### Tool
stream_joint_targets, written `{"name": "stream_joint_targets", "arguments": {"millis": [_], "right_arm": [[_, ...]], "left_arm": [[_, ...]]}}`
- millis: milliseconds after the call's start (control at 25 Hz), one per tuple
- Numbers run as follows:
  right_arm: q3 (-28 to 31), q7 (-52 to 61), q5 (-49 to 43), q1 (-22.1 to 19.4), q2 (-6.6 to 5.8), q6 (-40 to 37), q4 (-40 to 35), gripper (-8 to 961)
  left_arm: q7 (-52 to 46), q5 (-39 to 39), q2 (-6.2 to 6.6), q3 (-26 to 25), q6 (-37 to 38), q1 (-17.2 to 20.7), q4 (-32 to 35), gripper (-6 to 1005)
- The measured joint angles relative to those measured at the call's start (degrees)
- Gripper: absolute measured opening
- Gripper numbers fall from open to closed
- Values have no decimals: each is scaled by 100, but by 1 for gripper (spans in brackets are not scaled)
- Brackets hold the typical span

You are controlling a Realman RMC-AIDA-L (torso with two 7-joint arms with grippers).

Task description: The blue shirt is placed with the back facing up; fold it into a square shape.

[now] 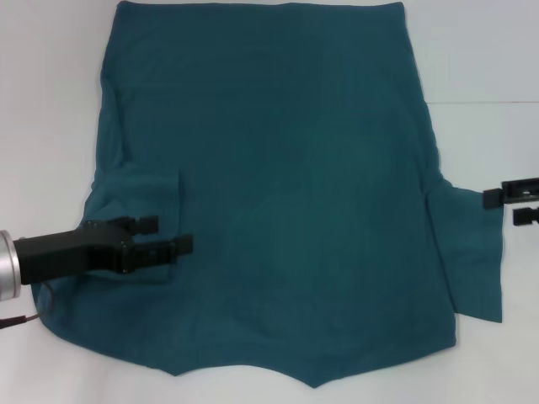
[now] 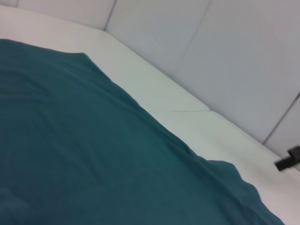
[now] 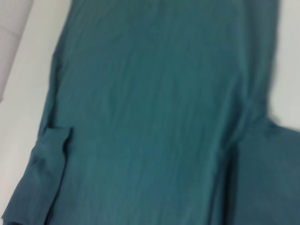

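**Blue shirt lying flat, left sleeve folded in**

The white bench (image 1: pixel 50 101) is carrying the blue shirt (image 1: pixel 278 194), which is lying spread plain side up and filling most of the head view, its hem toward twelve o'clock and its neckline toward six. The sleeve at about eight o'clock is lying folded in over the body; the sleeve at four o'clock is spreading flat outward. The left gripper (image 1: pixel 167 235) is reaching in from eight o'clock over that folded sleeve, its fingers (image 1: pixel 173 245) standing wide apart and gripping nothing. The right gripper (image 1: pixel 520 204) is hanging at three o'clock just beside the outspread sleeve, its fingers parted and empty.
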Motion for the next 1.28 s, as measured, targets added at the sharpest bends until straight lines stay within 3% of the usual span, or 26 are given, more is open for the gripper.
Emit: {"name": "stream_joint_targets", "arguments": {"millis": [320,640,1280], "right_arm": [[7,170,-183,-197,-31,38,37,876],[-35,-272,-285,-203,128,221,-19,871],[32,-241,-593,-207,265,740,58,863]], "left_arm": [[-35,-136,-10,1,-244,-80,-263,899],[-49,-136,-11,44,-323,-138,-356,898],[-46,-133,-11,46,-403,-141,-422,899]]}}
